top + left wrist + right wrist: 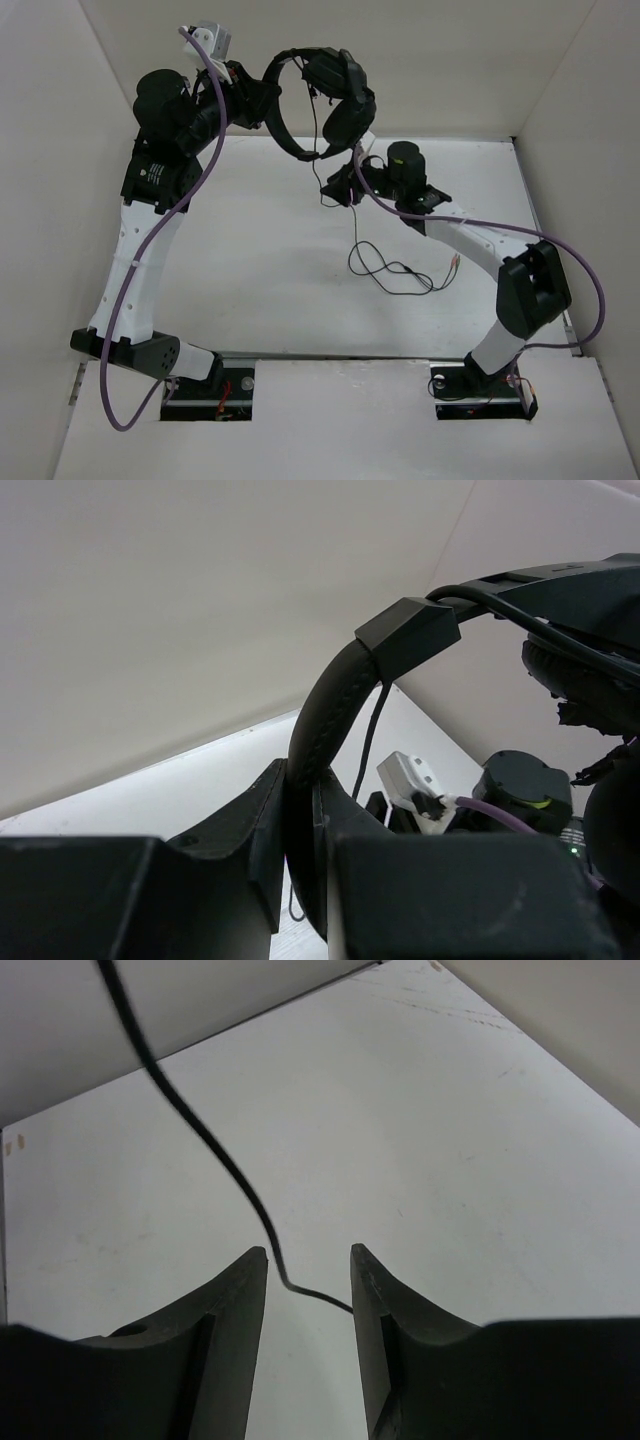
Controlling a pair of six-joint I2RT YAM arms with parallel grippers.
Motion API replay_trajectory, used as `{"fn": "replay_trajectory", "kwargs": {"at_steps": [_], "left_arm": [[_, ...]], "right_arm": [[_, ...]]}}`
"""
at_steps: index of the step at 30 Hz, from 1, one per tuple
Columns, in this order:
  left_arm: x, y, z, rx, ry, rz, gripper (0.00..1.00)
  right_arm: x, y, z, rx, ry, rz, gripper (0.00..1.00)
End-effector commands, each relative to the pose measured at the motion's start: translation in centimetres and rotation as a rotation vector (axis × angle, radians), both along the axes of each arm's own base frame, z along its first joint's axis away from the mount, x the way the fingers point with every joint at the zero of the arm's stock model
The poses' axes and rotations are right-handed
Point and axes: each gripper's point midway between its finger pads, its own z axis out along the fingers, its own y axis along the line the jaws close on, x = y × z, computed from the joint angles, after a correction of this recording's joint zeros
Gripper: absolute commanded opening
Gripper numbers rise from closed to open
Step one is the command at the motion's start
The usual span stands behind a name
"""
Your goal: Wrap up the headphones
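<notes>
Clamping the stiff headband (330, 690) in our left end effector (302, 795), we would pinch the limp cable (215, 1150) inside our open right end effector (308, 1265).

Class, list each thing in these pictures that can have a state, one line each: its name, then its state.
left gripper: shut on the band of the headphones.
right gripper: open, gripping nothing.
headphones: held up off the table.
cable: unwrapped, hanging from the headphones, seen through the right gripper's gap, its end loose on the table.
</notes>
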Motion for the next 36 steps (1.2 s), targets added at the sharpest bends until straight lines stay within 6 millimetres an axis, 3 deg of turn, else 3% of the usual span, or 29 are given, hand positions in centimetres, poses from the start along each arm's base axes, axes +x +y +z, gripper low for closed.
{"fn": "replay_trajectory", "kwargs": {"at_steps": [1, 11, 13, 18, 26, 36], "left_arm": [[-3.0, 0.7, 5.7, -0.092, -0.147, -0.025, 0.00], [-3.3, 0.7, 6.1, -0.125, -0.138, -0.036, 0.00], [-3.1, 0.9, 6.3, -0.135, -0.138, -0.029, 0.00], [-2.7, 1.6, 7.0, -0.155, -0.149, 0.000, 0.00], [-1.4, 3.2, 7.9, -0.189, -0.168, 0.084, 0.00], [1.8, 7.0, 7.2, -0.208, -0.169, 0.329, 0.00]], "right_arm": [[1.4, 1.4, 2.4, 0.046, -0.075, -0.009, 0.45], [1.5, 5.2, 0.7, 0.068, -0.047, 0.035, 0.45], [1.0, 6.6, 0.0, 0.098, -0.002, 0.064, 0.44], [-0.6, 7.8, -1.6, 0.143, 0.095, 0.111, 0.40], [-6.6, 7.6, -2.9, 0.233, 0.236, 0.315, 0.03], [-8.4, 7.9, -3.1, 0.057, 0.199, 0.275, 0.00]]}}
